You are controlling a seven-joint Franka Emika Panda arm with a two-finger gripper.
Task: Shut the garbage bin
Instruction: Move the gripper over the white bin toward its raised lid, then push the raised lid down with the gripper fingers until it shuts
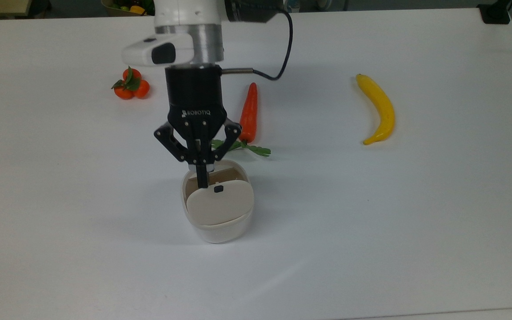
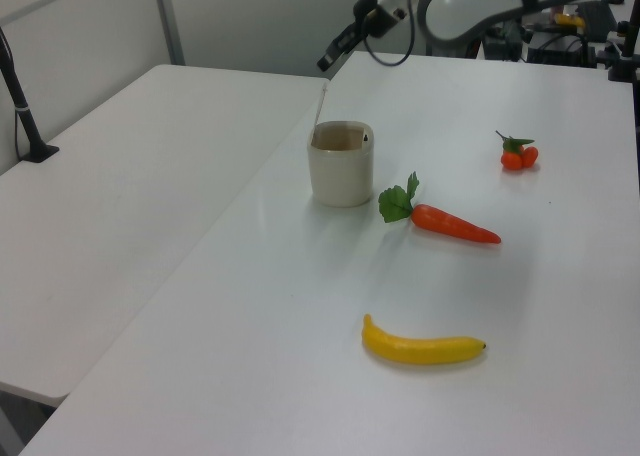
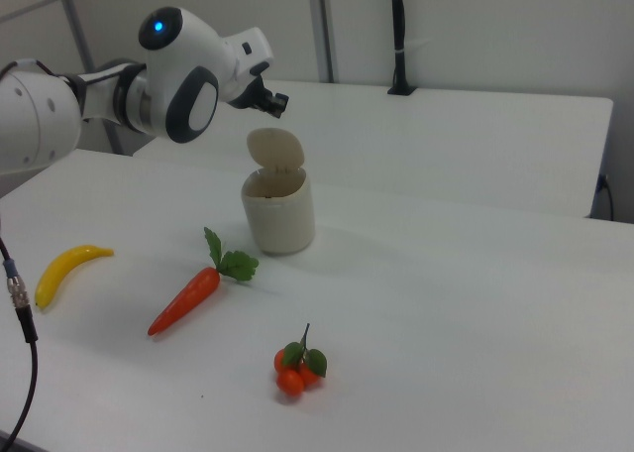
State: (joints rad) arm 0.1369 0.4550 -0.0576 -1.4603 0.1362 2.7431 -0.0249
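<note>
The garbage bin (image 1: 215,231) is a small white tub near the middle of the table, and its inside shows past the lid. Its beige lid (image 1: 219,205) with a black tab stands upright on its hinge, edge-on in the left view (image 2: 320,106) and as a rounded flap in the right view (image 3: 275,153). My gripper (image 1: 202,183) is shut with nothing in it. In the top view it hangs over the bin's open mouth, just behind the lid. The left view puts my gripper (image 2: 326,64) above the lid's top edge and apart from it.
An orange carrot (image 1: 248,111) with green leaves lies just beyond the bin in the top view. A banana (image 1: 379,109) lies far to the top view's right, and small tomatoes (image 1: 130,84) lie at its upper left. A second table (image 2: 120,176) adjoins in the left view.
</note>
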